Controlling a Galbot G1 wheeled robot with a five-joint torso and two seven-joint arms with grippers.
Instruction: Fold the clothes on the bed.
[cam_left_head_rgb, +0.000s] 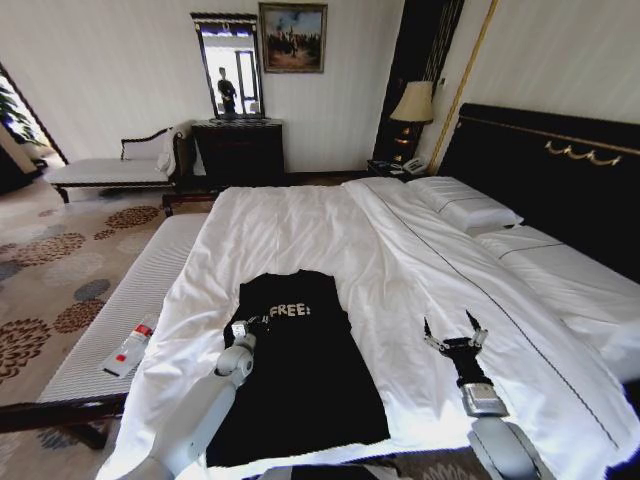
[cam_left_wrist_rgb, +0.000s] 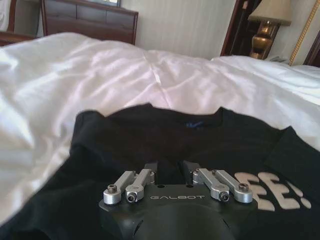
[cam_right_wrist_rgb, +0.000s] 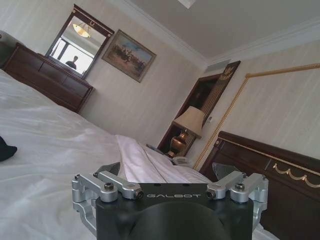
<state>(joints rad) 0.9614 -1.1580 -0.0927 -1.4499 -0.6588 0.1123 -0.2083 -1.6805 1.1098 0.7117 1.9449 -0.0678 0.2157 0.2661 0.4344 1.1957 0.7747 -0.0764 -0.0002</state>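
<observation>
The black T-shirt (cam_left_head_rgb: 300, 375) lies face up in the lower centre of the head view, on the near part of the white bed (cam_left_head_rgb: 300, 230), its "FREE!" lettering (cam_left_head_rgb: 289, 310) readable and its collar toward the far end; its outline is a narrow, nearly straight-sided rectangle with no sleeve spread out to either side, so the sleeves look already turned in, though that is a judgement from the shape alone; the lengthwise fold, bottom to collar, appears not yet made, so the task seems roughly midway; the left end effector (cam_left_head_rgb: 240, 328) sits low on the shirt's left edge beside the lettering, and in the left wrist view its fingers (cam_left_wrist_rgb: 150, 167) are drawn close together down at the dark cloth, but whether they have pinched any fabric I cannot tell; the right end effector (cam_left_head_rgb: 455, 332) hovers over bare sheet right of the shirt, spread wide, holding nothing.
</observation>
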